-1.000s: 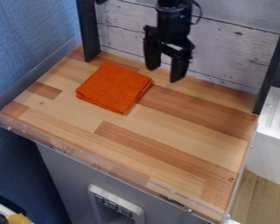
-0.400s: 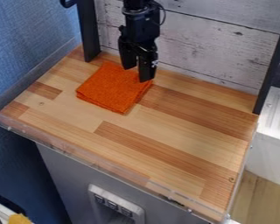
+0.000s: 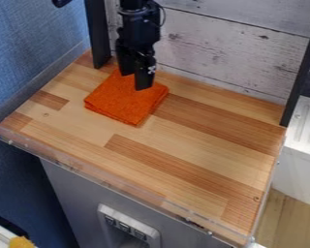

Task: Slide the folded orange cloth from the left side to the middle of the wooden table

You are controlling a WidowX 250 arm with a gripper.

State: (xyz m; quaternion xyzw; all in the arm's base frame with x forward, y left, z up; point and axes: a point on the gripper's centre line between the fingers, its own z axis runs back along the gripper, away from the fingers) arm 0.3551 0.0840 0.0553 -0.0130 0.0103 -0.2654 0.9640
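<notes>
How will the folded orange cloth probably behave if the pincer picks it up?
The cloth will likely be floppy: it looks like soft fabric, and its layers may open when lifted by one. It is probably light, being a thin, flat fold. Pushed, it may wrinkle or slide on the wooden board, but hardly roll.

Wooden tabletop (image 3: 177,145), folded orange cloth (image 3: 125,99)

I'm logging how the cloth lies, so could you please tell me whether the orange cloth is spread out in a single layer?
No, the orange cloth lies folded, with stacked layers showing along its near edge.
</notes>
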